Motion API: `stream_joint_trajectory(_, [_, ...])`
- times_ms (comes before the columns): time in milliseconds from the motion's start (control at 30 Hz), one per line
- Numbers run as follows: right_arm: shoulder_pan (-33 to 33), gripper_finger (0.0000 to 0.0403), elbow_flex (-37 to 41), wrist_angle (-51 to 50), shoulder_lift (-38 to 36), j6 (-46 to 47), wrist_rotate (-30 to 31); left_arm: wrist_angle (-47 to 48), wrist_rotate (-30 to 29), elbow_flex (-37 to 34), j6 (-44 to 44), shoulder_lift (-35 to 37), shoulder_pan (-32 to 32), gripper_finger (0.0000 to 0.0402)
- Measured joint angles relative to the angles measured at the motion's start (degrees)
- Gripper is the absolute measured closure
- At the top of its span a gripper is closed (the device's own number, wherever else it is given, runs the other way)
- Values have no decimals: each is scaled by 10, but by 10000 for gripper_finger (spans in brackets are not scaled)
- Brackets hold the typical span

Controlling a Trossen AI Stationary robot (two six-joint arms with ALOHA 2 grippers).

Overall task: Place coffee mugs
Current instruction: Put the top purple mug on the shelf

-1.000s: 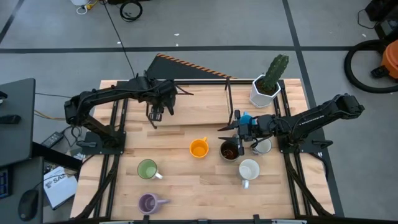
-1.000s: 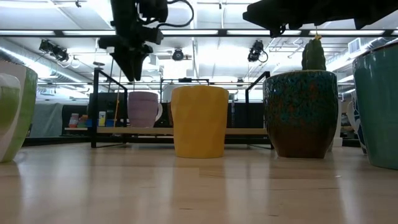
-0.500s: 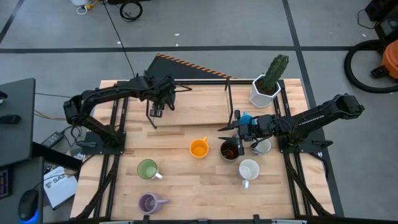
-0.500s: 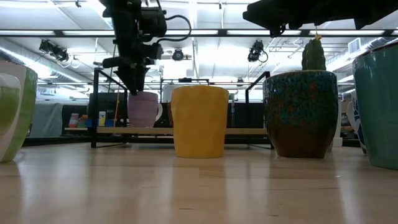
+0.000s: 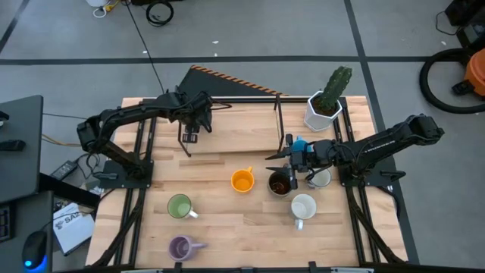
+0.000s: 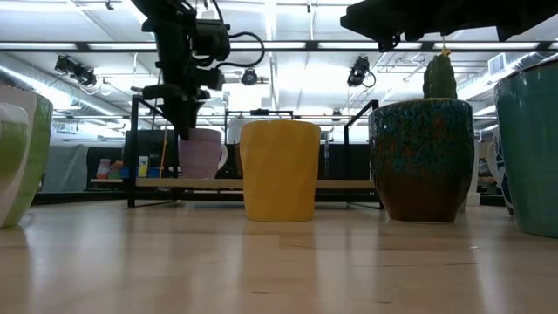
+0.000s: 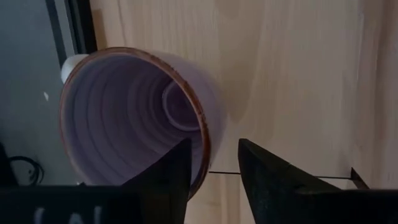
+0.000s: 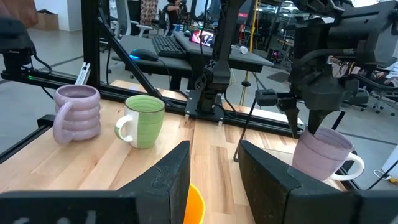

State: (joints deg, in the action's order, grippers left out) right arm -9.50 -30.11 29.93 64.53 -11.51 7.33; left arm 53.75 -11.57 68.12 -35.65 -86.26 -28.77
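At the table's far edge my left gripper (image 7: 211,180), fingers parted, straddles the ribbed pale-purple ceramic mug's (image 7: 134,118) rim; I should descend straight, then close.

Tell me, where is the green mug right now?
In the high view the green mug stands on the table's near left part, just behind the purple mug at the front edge and left of the orange mug.

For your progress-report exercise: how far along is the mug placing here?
Looks done: one purple mug stands on the back shelf. In hand: the left end effector straddles its rim, fingers open. Left: the orange mug, brown mug, green mug, white mug and second purple mug wait in front; the right end effector hovers open.
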Motion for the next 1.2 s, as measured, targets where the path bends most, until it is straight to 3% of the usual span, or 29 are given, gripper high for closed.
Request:
stream_joint_trajectory(200, [0, 261, 0, 0, 0, -2, 0, 0, 13, 0, 11, 0, 0, 285])
stream_joint_trajectory(1200, [0, 261, 0, 0, 0, -2, 0, -8, 14, 0, 89, 0, 0, 297])
